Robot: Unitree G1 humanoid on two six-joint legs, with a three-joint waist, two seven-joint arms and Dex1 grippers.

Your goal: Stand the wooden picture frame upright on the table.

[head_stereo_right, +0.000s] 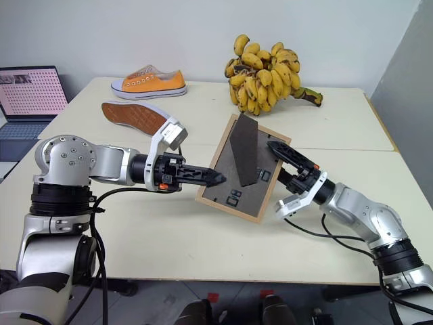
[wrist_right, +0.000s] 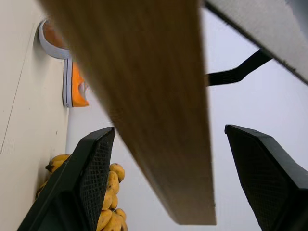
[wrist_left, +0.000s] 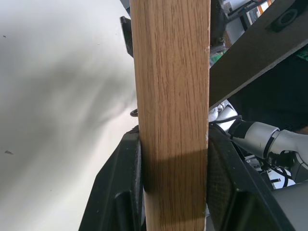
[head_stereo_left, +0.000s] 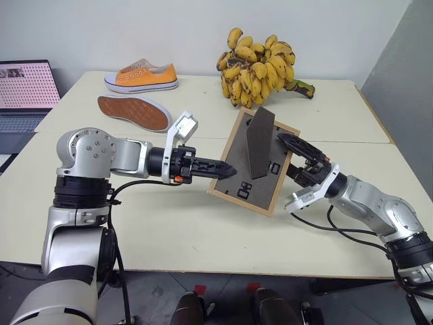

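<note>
Cream table | left gripper clamps wooden picture frame by its left edge, tilted above the tabletop | right gripper wide around right edge, not gripping | risk: frame pivots, slips.

From my head cameras I look forward and down over both arms onto the table, far enough back to take in its far edge, the bunch of bananas and the orange shoe. The two eyes share nearly the whole scene, the right one shifted slightly sideways. My left wrist camera sits right against the wooden picture frame, looking along the left gripper at the frame's edge. My right wrist camera looks up along the right gripper, the frame's edge close overhead, bananas and shoe beyond.
</note>
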